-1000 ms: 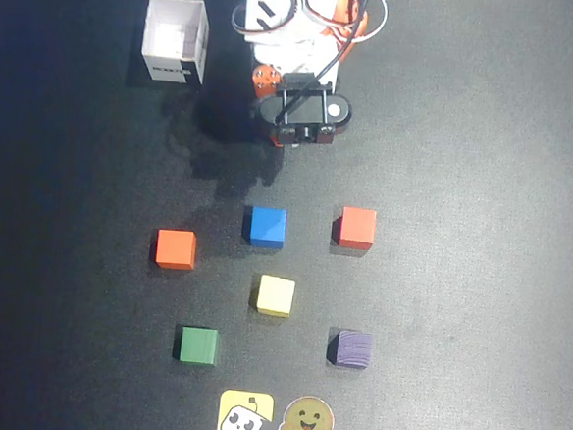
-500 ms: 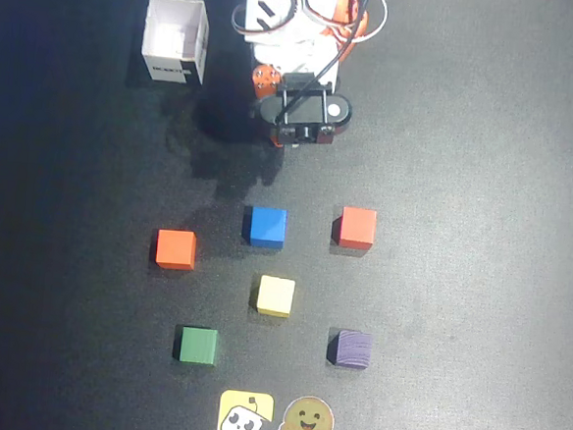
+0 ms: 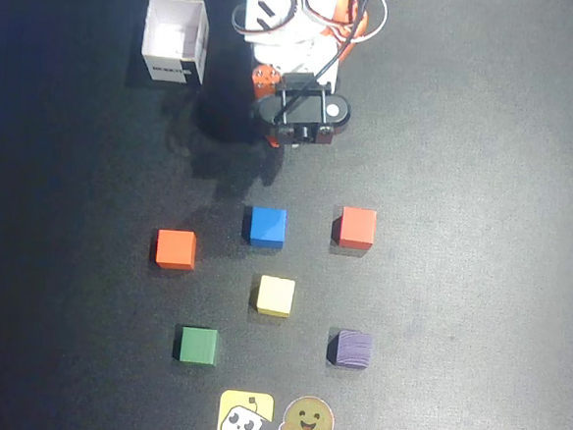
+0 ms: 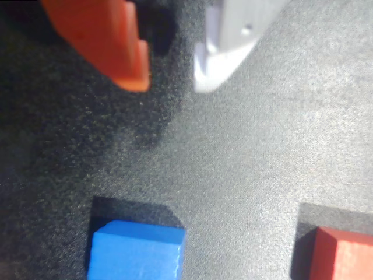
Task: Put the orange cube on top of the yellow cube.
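Resting on the dark tabletop point(image 3: 485, 190), the small bright-orange cube point(image 3: 176, 250) looks light, rigid, smooth-faced; grip opposite flat sides. Pale yellow cube point(image 3: 276, 296) sits to its right in the overhead view; pincer point(image 4: 172, 79) parted, empty.

Your arm point(image 3: 299, 39) sits folded near the top edge of the overhead view, its wrist pointing down. In the wrist view your gripper point(image 4: 172, 81) hangs above the mat with nothing between its fingers: the orange finger point(image 4: 111, 41) and the white finger point(image 4: 230, 41) stand slightly apart.
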Robot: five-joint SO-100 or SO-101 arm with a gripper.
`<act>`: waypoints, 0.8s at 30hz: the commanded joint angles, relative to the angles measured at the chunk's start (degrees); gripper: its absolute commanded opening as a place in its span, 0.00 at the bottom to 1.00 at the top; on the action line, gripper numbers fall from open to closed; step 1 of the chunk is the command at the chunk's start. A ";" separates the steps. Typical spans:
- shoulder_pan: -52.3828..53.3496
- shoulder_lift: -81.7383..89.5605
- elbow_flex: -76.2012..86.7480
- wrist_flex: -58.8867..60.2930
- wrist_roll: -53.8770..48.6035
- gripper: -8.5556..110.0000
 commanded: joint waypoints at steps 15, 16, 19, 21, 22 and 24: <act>-0.26 0.35 -2.29 -1.49 -0.53 0.12; -0.35 0.35 -2.81 -1.05 -0.53 0.12; -0.35 0.35 -4.04 0.35 -0.44 0.12; -0.44 0.35 -4.92 1.05 -0.44 0.12; -0.44 0.26 -5.54 1.49 -0.35 0.12; -0.44 -0.79 -6.94 1.93 -0.35 0.12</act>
